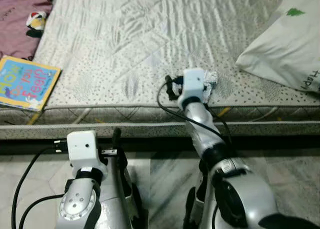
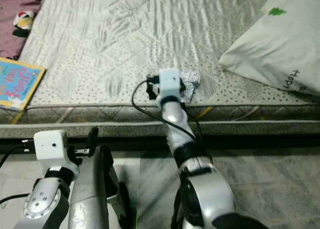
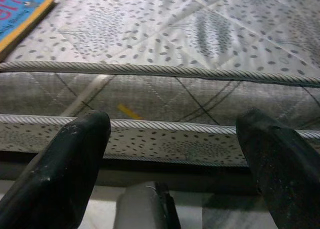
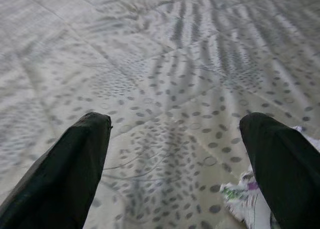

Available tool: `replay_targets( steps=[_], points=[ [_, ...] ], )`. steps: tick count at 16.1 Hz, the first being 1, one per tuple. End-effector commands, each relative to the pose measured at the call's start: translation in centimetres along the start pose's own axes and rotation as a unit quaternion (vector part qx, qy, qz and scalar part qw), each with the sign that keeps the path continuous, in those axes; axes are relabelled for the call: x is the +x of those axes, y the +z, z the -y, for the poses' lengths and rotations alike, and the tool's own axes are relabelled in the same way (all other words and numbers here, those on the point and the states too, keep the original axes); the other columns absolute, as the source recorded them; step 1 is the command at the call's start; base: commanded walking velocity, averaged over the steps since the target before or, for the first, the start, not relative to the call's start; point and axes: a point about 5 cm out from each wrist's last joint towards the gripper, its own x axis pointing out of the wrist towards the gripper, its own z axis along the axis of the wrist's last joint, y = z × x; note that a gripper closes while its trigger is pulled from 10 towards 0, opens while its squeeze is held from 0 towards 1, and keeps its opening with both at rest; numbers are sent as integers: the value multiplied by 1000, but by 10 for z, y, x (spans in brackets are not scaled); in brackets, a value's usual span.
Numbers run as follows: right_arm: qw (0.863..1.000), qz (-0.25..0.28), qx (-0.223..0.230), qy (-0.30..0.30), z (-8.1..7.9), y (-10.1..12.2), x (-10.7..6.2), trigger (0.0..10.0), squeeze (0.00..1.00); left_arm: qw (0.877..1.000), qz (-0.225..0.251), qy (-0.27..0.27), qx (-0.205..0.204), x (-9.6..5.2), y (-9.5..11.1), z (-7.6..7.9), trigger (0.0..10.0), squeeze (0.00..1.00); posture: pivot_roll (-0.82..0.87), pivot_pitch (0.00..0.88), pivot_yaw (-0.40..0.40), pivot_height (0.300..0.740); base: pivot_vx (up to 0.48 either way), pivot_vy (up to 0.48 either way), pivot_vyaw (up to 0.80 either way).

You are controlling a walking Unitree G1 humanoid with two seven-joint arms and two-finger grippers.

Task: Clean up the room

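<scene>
Quilted mattress (image 1: 150, 34) fills the scene, with crumpled wrapper (image 2: 190, 81) near its front edge at about 3 o'clock of the right gripper (image 4: 175, 139), fingers apart over it, while left gripper (image 3: 172, 139) hangs open below the edge.

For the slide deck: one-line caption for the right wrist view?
Open right gripper low over the dotted mattress, crumpled wrapper beside one finger.

Head cameras look down over both silver arms at the grey quilted mattress (image 1: 150, 39) edge; left wrist camera sits low and close, facing the mattress side and sharing the bright children's book (image 3: 20, 11); right wrist camera skims the mattress top
</scene>
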Motion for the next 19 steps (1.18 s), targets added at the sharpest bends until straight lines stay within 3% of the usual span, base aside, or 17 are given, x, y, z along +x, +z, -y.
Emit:
replay_targets(
  steps=[1,2,3,6,8,9,10,13,19],
  points=[
    [1000,-12,-17,-9,-3,-5,-1,10000,906,1000,-6,6,5,-4,0,-1,10000,0,166,316,18,515,0,0,0],
    [999,-19,-36,-23,-1,-6,0,10000,180,1000,-7,6,5,-4,0,-1,10000,0,169,319,15,515,0,0,0],
    [998,-26,-48,-34,0,-8,1,10000,0,1000,-8,7,5,-4,0,-1,10000,0,170,319,13,515,0,0,0],
    [985,-56,-132,-95,11,-18,0,10000,0,1000,-9,11,5,-3,1,-1,10000,0,175,306,4,515,0,0,0],
    [982,-82,-129,-109,18,-26,-2,10000,0,1000,-5,12,5,0,2,-1,10000,0,177,297,1,515,0,0,0],
    [981,-107,-114,-110,20,-35,-6,5804,0,1000,-3,13,5,1,3,-2,10000,0,175,284,-1,515,0,0,0],
    [981,-126,-100,-105,20,-42,-8,0,0,1000,-1,14,6,3,3,-2,10000,0,174,278,-2,515,0,0,0],
    [976,-188,-56,-98,23,-61,-17,0,0,1000,10,13,7,12,7,-2,10000,0,173,246,-5,515,0,0,0],
    [973,-209,-23,-90,26,-69,-21,0,0,1000,24,13,9,25,10,-2,10000,0,183,185,-20,515,0,0,0]
  ],
)
